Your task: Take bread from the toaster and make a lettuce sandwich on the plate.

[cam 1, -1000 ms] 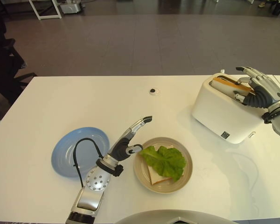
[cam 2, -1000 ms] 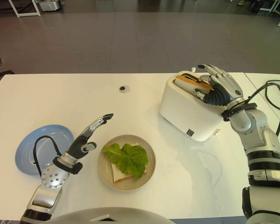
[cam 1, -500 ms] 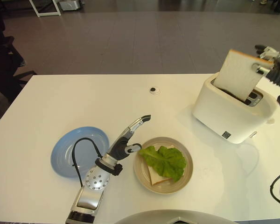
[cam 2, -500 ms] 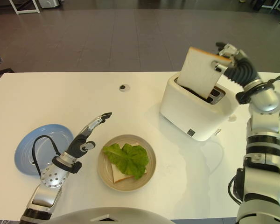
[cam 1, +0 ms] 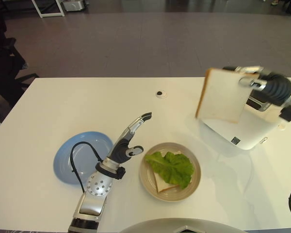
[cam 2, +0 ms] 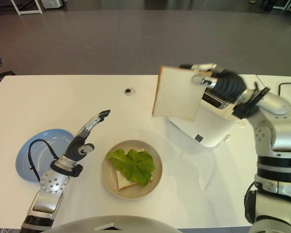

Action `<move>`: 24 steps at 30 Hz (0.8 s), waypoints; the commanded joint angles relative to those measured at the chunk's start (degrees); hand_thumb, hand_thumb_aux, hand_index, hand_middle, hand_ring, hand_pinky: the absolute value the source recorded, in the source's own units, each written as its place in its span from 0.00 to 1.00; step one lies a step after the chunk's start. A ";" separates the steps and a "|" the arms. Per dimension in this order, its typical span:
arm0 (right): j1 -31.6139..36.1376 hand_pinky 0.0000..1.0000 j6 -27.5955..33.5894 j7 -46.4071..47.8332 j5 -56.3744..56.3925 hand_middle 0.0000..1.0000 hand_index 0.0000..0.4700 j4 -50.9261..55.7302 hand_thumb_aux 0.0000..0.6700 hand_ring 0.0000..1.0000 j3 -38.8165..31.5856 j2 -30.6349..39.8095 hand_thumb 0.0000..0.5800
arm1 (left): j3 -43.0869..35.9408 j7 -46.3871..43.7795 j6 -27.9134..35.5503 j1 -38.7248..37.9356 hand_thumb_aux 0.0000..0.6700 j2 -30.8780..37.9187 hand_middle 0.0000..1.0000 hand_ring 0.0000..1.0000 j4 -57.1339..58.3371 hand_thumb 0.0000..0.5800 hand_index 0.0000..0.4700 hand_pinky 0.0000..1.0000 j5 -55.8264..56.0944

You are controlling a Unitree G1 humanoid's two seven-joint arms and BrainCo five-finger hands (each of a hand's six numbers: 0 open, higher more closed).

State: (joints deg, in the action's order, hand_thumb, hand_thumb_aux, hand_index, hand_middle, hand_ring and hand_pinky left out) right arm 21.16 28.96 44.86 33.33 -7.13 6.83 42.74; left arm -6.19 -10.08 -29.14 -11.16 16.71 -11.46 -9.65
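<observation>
The slice of bread (cam 1: 222, 94) has come fully out of the toaster (cam 1: 247, 132) since half a second ago, when its lower end was still in the slot. It has travelled toward the left of the frame with the right hand (cam 1: 270, 87). That hand pinches the slice at its upper right corner, fingers closed on the crust. The slice hangs in the air, nearly upright and slightly tilted, in front of the toaster's left end, in the right of the frame. The white toaster stands at the right edge of the white tabletop (cam 1: 87, 102).

The left hand (cam 1: 126, 145) has shifted a little up and to the left. It sits in the lower middle of the frame, between the two plates. Its fingers are stretched out and point to the upper right, with the thumb standing apart, and it holds nothing.

Just right of it, the beige plate (cam 1: 196, 177) carries a lower slice (cam 1: 162, 186) of bread with a green lettuce leaf (cam 1: 172, 167) lying across it. A blue plate (cam 1: 63, 162) lies at lower left, and a black cable (cam 1: 73, 158) from the left wrist loops over it. A small dark round fitting (cam 1: 159, 93) is set in the tabletop near its far edge.
</observation>
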 commanded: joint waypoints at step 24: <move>-7.76 0.00 15.43 2.02 -3.76 0.00 1.00 -8.92 1.00 0.00 -15.41 -10.56 1.00 | -0.39 0.24 -1.26 0.56 0.00 0.26 0.00 0.00 -0.09 0.00 0.00 0.00 -3.83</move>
State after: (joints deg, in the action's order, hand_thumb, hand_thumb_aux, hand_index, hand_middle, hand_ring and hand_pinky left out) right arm 12.00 41.84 46.72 27.23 -14.67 -10.53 31.77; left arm -6.18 -9.59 -30.61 -10.40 16.73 -11.32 -12.65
